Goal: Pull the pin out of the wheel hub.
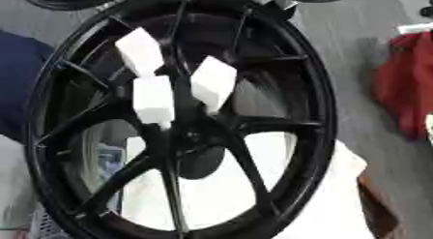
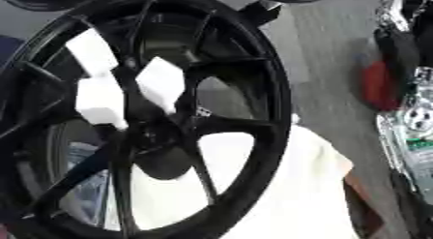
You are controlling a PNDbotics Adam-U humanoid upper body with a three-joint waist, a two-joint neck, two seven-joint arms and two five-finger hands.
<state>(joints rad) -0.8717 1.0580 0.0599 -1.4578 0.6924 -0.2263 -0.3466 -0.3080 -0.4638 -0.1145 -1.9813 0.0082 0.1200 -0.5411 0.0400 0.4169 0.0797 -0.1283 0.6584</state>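
Black and glossy, the wheel hub (image 1: 182,117) fills most of both eye views, standing tilted with its spokes running out from a dark centre to the rim. Three white blocks (image 1: 154,100) sit wedged among the spokes just above that centre: one high toward the hub's upper left, one directly below it, one to their right. Which of these, if any, is the pin cannot be told.

To the right of the hub, at the edge of the right eye view, the robot's right arm (image 2: 406,117) comes down as a black and silver column. Its hand is not distinguishable, so whether the fingers are released or clenched cannot be told. The left hand shows in neither view.

Below the hub lies a white cloth (image 2: 296,194), showing through the lower spokes. Right of the hub, a red object (image 1: 406,93) rests on the grey floor (image 1: 338,44).
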